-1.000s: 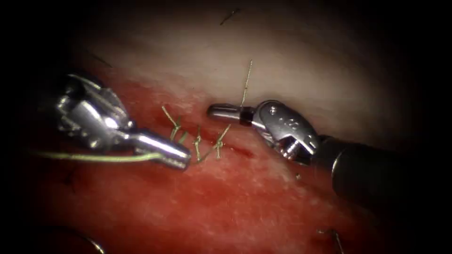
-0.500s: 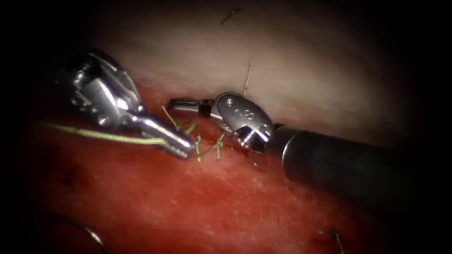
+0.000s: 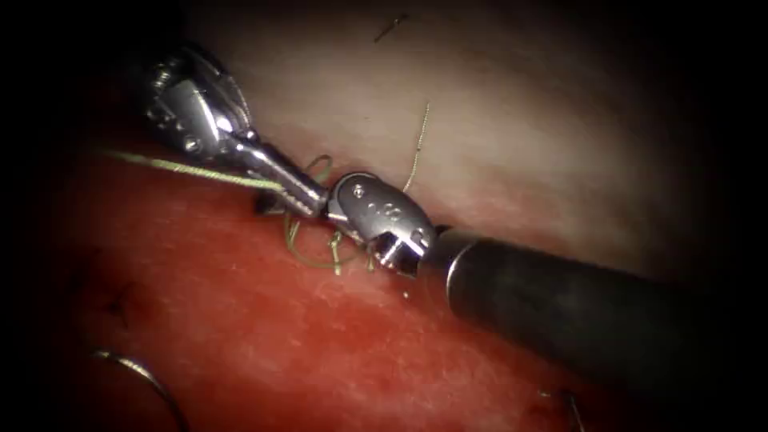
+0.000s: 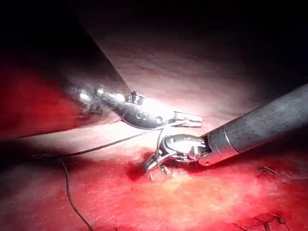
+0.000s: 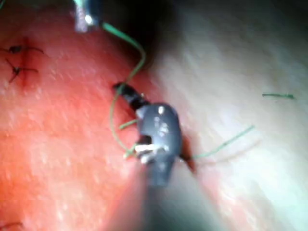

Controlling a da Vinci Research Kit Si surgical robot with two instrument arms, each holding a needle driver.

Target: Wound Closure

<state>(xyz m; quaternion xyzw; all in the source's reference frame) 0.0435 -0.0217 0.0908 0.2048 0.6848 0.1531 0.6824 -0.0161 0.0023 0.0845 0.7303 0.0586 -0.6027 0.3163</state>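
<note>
Left tool grips the thread; the needle lies loose on the tissue.

The left tool (image 3: 308,200) clamps the green thread (image 3: 192,169) beside the stitched cut (image 3: 336,252). The right tool (image 3: 268,206) sits just under it, its jaw state unreadable. The needle (image 3: 144,376) rests free on the red tissue (image 3: 280,336), well apart, lower left.

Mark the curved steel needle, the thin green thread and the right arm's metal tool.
curved steel needle (image 3: 136,370), endoscope view, mid-curve.
thin green thread (image 3: 192,169), endoscope view, taut strand.
right arm's metal tool (image 3: 376,212), endoscope view, wrist housing.
</note>
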